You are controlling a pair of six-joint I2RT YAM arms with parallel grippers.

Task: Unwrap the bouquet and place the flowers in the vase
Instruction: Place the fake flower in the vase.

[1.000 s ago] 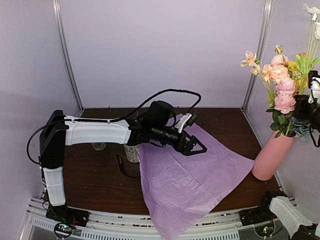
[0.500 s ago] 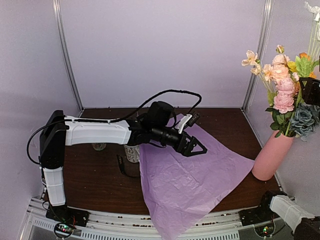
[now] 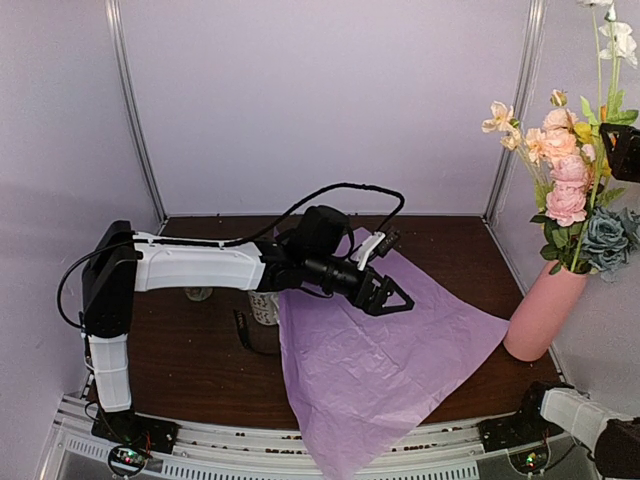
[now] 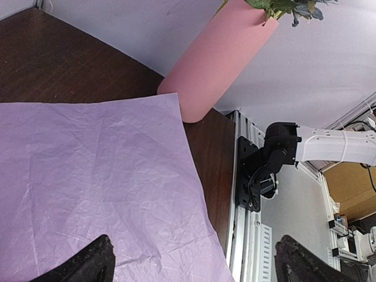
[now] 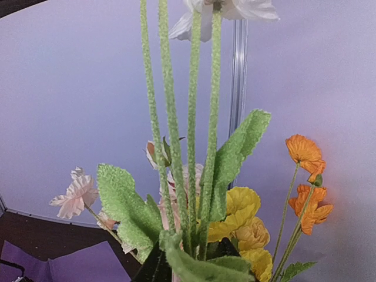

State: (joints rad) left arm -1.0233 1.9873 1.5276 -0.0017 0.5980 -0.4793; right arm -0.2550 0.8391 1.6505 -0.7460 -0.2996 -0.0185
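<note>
L claw (image 3: 392, 305) gapes wide over tissue paper (image 3: 380, 380); R claw (image 3: 622, 152) at flowers (image 3: 568, 173), grip unclear.

You can see only a dark bit of the right gripper (image 3: 624, 150) at the top view's right edge, so its jaws are cut off. In its own camera, leaves (image 5: 126, 205) and stems (image 5: 192, 117) hide them. The white flower (image 5: 252, 9) is cut off at the top. The left arm (image 3: 200, 265) hides most of a mug (image 3: 264, 307).

No text, label or number is legible.
</note>
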